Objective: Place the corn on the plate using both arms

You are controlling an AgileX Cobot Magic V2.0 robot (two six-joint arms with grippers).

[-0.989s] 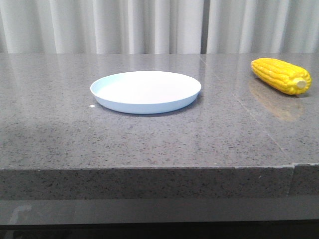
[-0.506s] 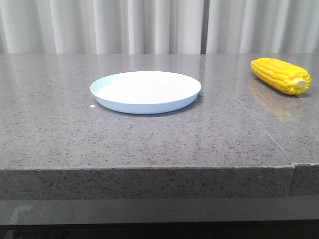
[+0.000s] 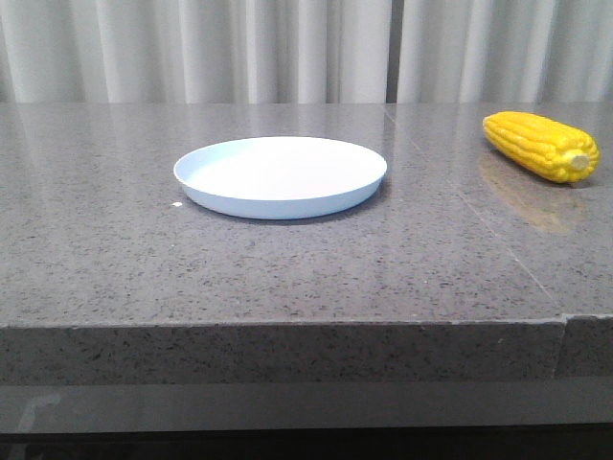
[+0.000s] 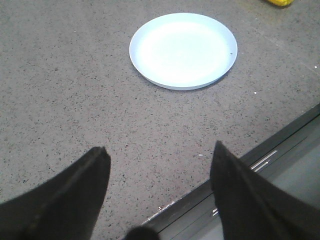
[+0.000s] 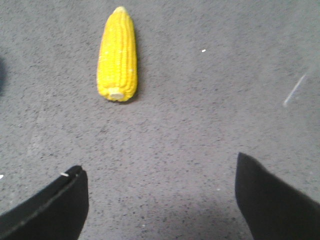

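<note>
We see a grey speckled stone bench [image 3: 287,268] with pale pleated curtains [image 3: 287,48] hanging behind it. A seam [image 3: 460,196] in the bench top runs between the two things on it. A tiny white speck [image 3: 178,204] lies on the bench just beside the plate's left rim.

The plate [image 3: 280,176] sits near the middle of the bench, pale blue-white, with nothing on it. The corn [image 3: 540,145] lies on the bare bench well apart from the plate, far to the right and a little further back, with its pale stub end turned toward us and to the right. Nothing stands between corn and plate.

In the front view we see neither arm. In the left wrist view the left pincer [image 4: 159,152] has its fingers spread wide above the bench, holding nothing and touching nothing, the plate beyond it. In the right wrist view the right pincer [image 5: 161,167] is likewise spread wide and holds nothing, the corn lying beyond its fingers, stub end nearest them.
</note>
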